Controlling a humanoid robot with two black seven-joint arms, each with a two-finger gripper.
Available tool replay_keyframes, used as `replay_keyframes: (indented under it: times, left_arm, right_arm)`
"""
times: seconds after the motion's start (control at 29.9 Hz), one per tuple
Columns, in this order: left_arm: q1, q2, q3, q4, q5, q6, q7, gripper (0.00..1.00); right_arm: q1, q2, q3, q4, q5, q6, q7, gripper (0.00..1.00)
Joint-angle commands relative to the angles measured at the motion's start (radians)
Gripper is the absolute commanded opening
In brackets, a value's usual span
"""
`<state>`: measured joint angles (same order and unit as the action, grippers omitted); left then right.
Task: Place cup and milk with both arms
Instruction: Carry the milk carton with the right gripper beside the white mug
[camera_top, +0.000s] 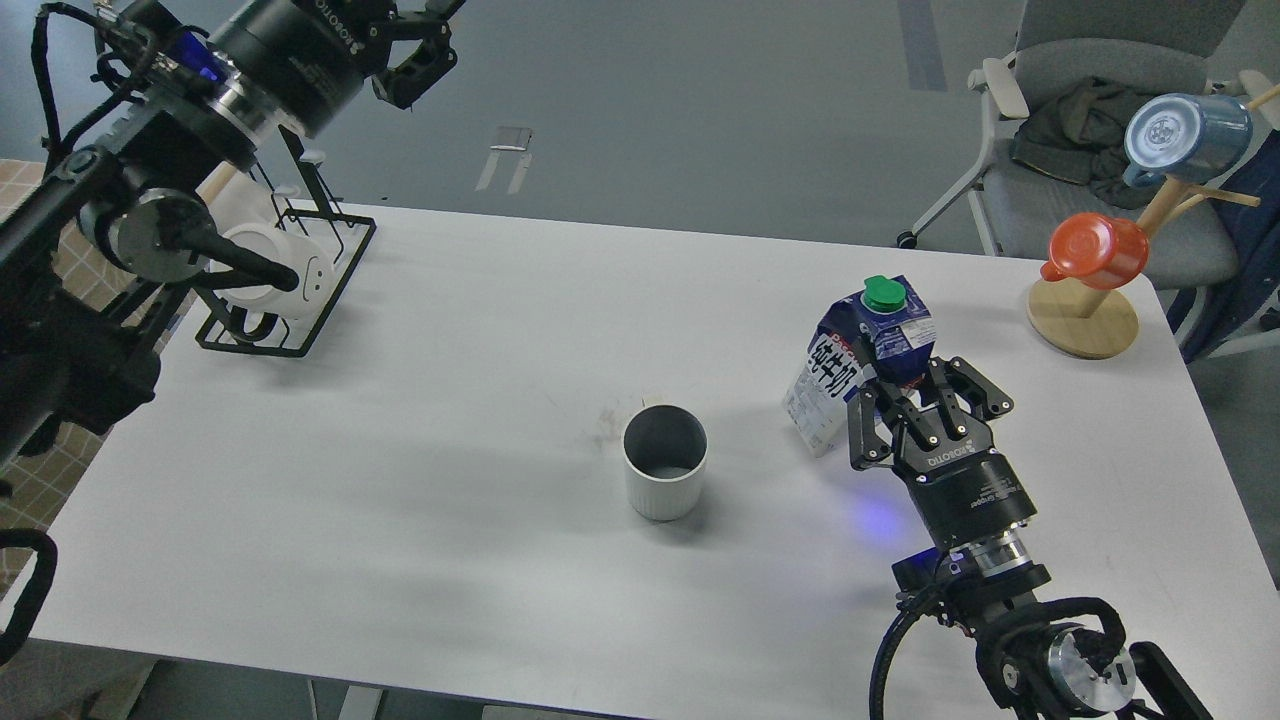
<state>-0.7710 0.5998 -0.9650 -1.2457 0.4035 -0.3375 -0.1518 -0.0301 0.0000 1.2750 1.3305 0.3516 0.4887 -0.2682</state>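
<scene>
My right pincer (905, 395) is closing around the tilting milk (865, 355) at three o'clock. The cup (664, 460) is standing mid-table. My left pincer (425, 45) is hovering at eleven o'clock, its fingers' spread unclear.

There are four mugs in all: one off-white ribbed cup (665, 475) standing on the surface (480, 330), one white mug (283, 272) in the black wire rack (330, 262), and two hung on the wooden mug stand (1085, 318), one orange mug (1098, 250) and one blue mug (1188, 135). There is one milk carton (868, 355) with one green cap (884, 293). There is one wire rack and one wooden stand. One grey chair (1090, 120) stands behind the surface with one dark garment (1075, 135) on it. Two black robot arms show, one per side, each ending in one hand: left hand (425, 45), right hand (915, 395).
</scene>
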Motion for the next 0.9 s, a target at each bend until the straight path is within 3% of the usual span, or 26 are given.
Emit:
replay_keyframes:
  times: [0.0,0.53,0.57,0.67,0.87]
  left_arm:
    - [0.002,0.006,-0.001,0.000,0.000,0.000,0.000,0.98]
    - [0.044,0.005,-0.017,-0.015,0.002,0.018,-0.002,0.98]
    - [0.044,0.005,-0.017,-0.017,0.002,0.018,0.000,0.98]
    - [0.044,0.002,-0.017,-0.015,0.002,0.018,-0.002,0.98]
    - [0.044,-0.005,-0.017,-0.017,0.002,0.018,-0.002,0.98]
  right_arm:
    - [0.009,0.000,-0.043,-0.039,0.001,0.000,0.003,0.36]
    - [0.010,0.000,-0.157,-0.050,0.001,0.000,0.010,0.38]
    - [0.012,0.000,-0.155,-0.050,0.001,0.000,0.010,0.44]
    - [0.013,0.000,-0.152,-0.050,0.003,0.000,0.010,0.95]
    - [0.003,0.000,-0.146,-0.044,0.003,0.000,0.007,1.00]
